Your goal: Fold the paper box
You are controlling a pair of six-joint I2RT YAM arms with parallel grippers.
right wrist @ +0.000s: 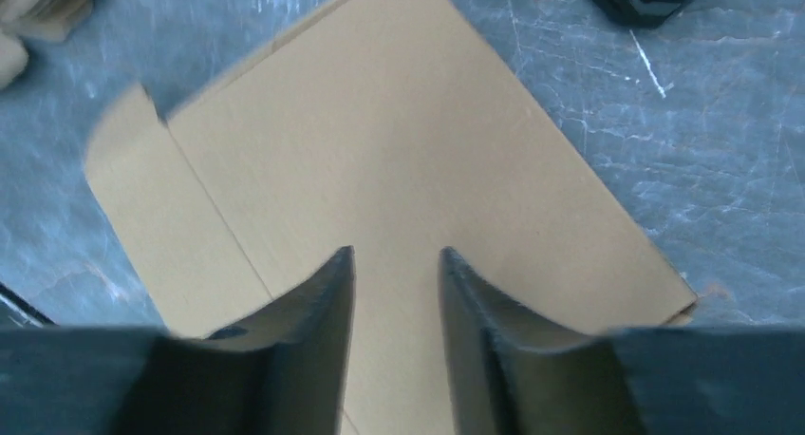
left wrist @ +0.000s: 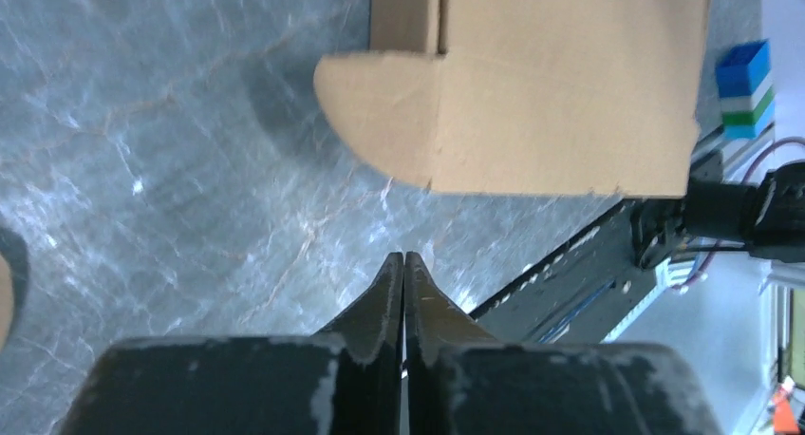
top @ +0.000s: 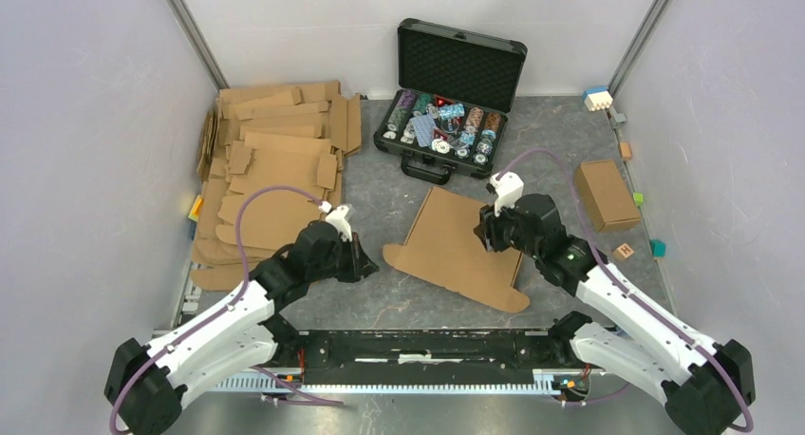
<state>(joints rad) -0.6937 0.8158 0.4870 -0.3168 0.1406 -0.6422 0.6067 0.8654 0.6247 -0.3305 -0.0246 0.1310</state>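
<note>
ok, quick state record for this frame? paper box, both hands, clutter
paper box: looks flat, centre, not folded up yet
left hand: shut, empty, just short of the box's rounded flap
right hand: open, over the box panel, contact unclear
case: open, behind the paper box
cardboard stack: far left
small box: right side, apart

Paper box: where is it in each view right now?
Top external: paper box at the centre of the grey table.
Left wrist: upper centre and right, beyond the shut left end effector.
Right wrist: fills the centre, beneath the open right end effector.
Shared landmark: the grey table.
</note>
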